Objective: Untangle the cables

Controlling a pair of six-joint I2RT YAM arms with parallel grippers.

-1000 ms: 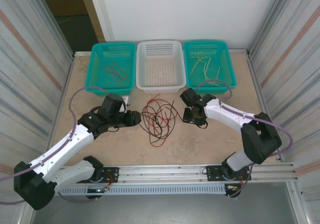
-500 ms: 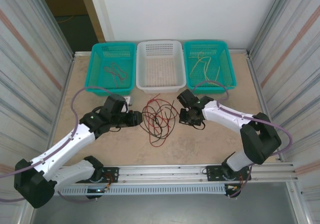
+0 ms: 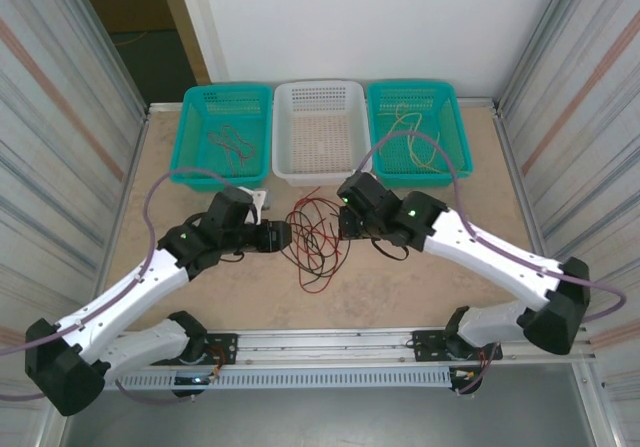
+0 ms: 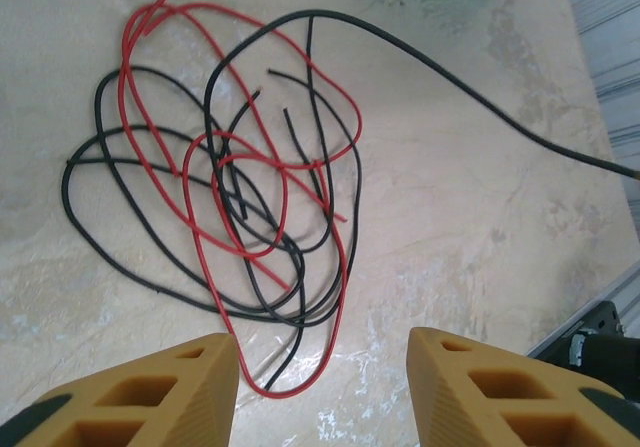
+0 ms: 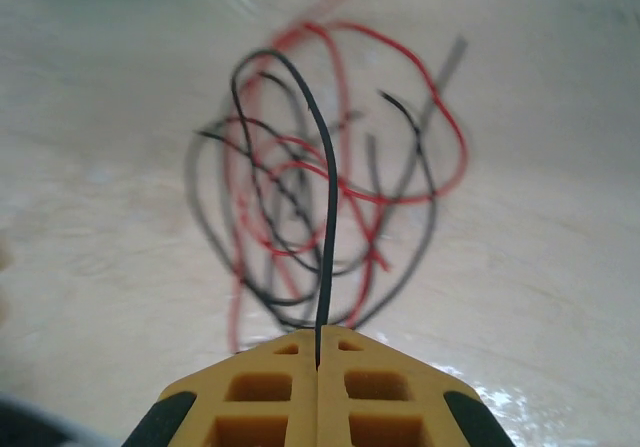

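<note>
A loose tangle of red and black cables (image 3: 315, 237) lies on the table between my two grippers. In the left wrist view the cables (image 4: 230, 177) spread just ahead of my left gripper (image 4: 322, 352), which is open with nothing between its fingers. A red loop lies by its left fingertip. My left gripper (image 3: 283, 235) sits at the tangle's left edge. My right gripper (image 3: 345, 225) is at the tangle's right edge. It is shut (image 5: 318, 352) on one black cable (image 5: 325, 167), which rises in an arc from the pile.
Three baskets stand along the back: a teal one (image 3: 228, 89) holding reddish wires, a white one (image 3: 320, 85), and a teal one (image 3: 412, 85) holding yellow wires. Metal walls close in both sides. A rail runs along the near edge.
My right arm has swung left to the tangle, and its gripper has closed on a black cable. My left gripper has edged right and opened a little wider.
</note>
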